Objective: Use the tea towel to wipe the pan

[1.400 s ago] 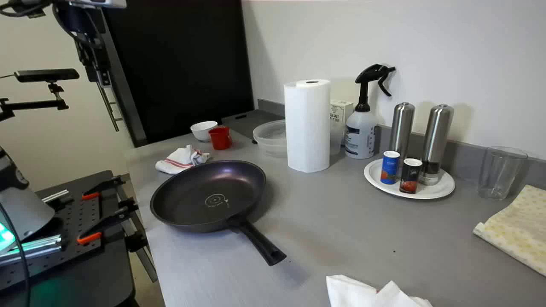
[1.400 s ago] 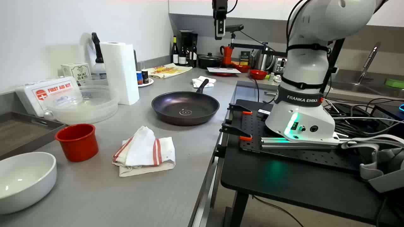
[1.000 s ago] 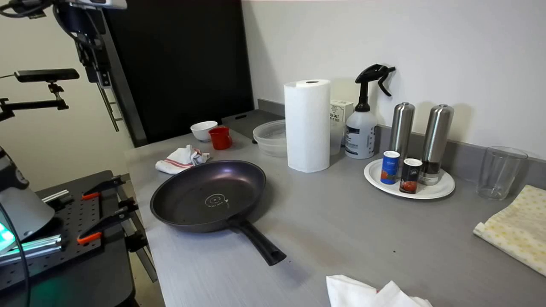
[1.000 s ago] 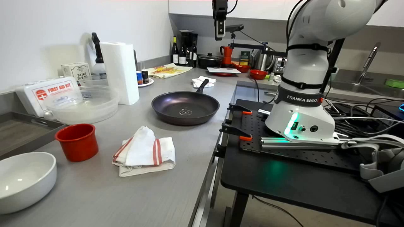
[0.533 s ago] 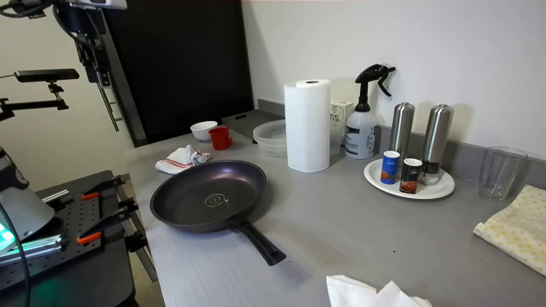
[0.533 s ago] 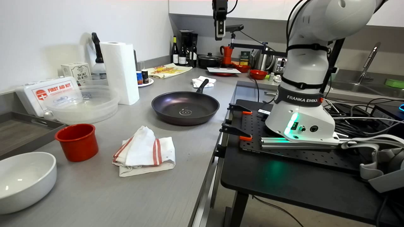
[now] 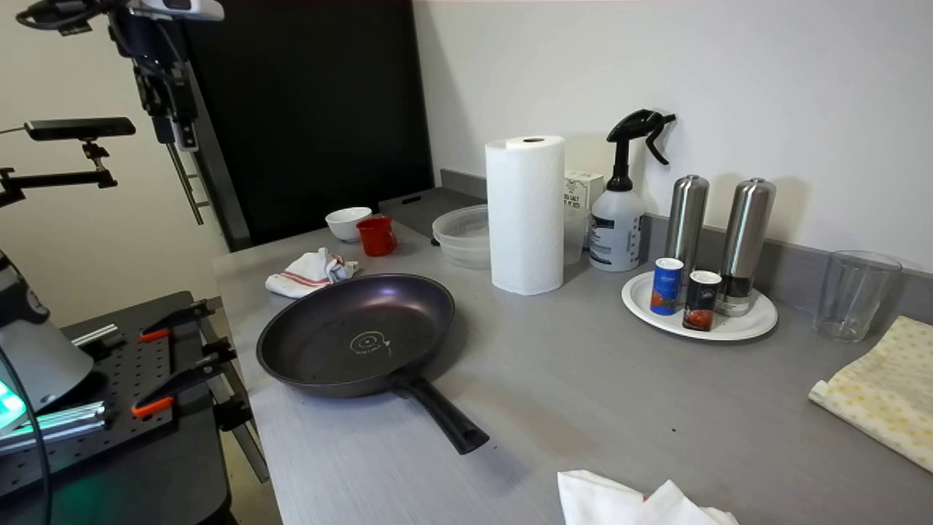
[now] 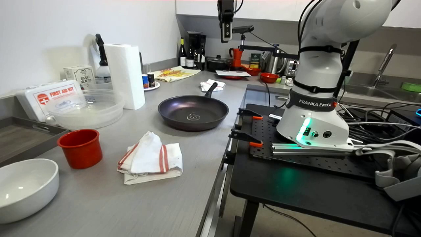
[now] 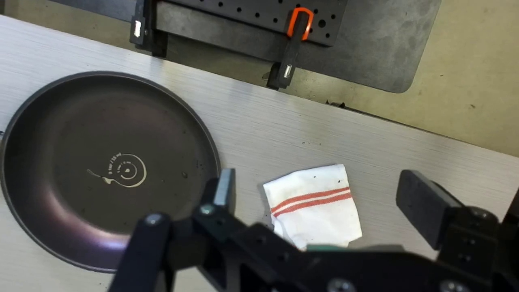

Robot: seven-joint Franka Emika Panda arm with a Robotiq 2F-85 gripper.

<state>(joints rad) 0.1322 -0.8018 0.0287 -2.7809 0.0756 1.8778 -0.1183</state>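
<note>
Wrist view, left to right: the pan was seen resting on the counter, partly covered at its edge by one of the jaws; then the striped tea towel, folded and laid near the pan but apart from it, its lower part hidden. The jaws were spread wide apart, and the towel was framed between them from above.

In an exterior view, again from the left, a white bowl, a first aid kit, a red cup, a clear tub and an upright paper towel roll were ranged, the cup near the towel. The pan was set between the striped tea towel and a crumpled white cloth, toward which its handle was roughly turned. The jaws were raised well above the counter. Beside its edge, two clamps and the robot base were mounted on a black stand.

Past the roll, in an exterior view, a spray bottle, a plate bearing two small canisters, two steel grinders, a clear glass and a yellow-patterned cloth were lined up.
</note>
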